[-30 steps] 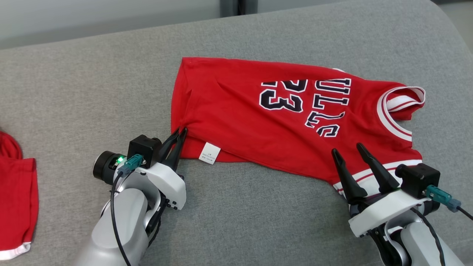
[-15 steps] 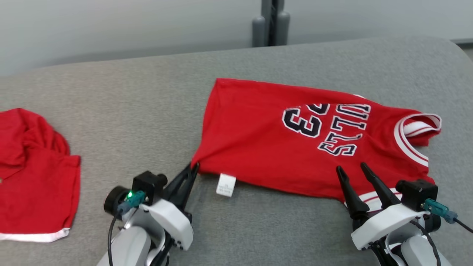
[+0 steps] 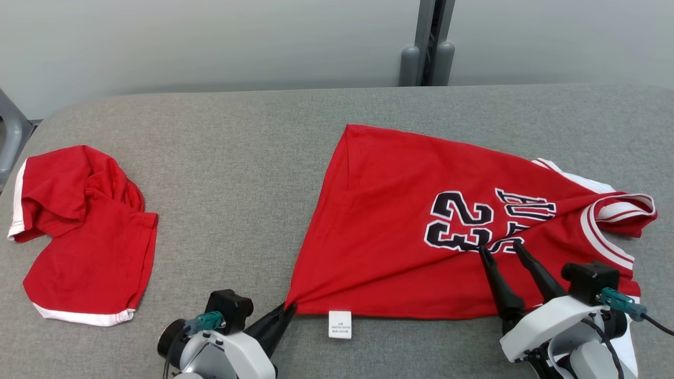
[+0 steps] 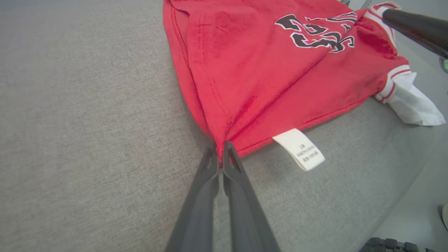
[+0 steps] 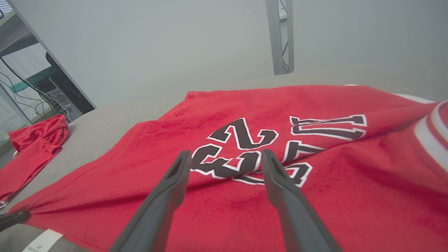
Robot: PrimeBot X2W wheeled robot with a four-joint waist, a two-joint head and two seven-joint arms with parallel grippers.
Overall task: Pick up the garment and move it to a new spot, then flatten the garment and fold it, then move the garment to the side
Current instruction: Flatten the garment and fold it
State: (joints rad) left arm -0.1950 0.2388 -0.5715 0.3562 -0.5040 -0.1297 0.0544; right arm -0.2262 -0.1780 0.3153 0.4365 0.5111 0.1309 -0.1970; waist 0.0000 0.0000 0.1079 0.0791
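Note:
The garment (image 3: 400,231) is a red jersey with a black number and white trim, lying on the grey padded table (image 3: 221,158). My left gripper (image 3: 288,308) is shut on its near left hem corner, and creases fan out from the pinch. The left wrist view shows the fingertips (image 4: 219,147) clamped on the red cloth (image 4: 262,63). My right gripper (image 3: 499,246) hovers open over the jersey's near right part, beside the lettering. Seen from the right wrist, its fingers (image 5: 226,154) stand apart above the print (image 5: 315,182), holding nothing.
A second red garment (image 3: 84,237) with white hems lies crumpled at the table's left end. A white care label (image 3: 339,323) sticks out from the jersey's near hem. A grey metal post (image 3: 426,47) stands behind the table against the wall.
The head camera has shifted, showing more of the table. My left gripper, still shut, has drawn the hem corner towards the near edge, stretching the jersey into a fan. The right gripper stays open.

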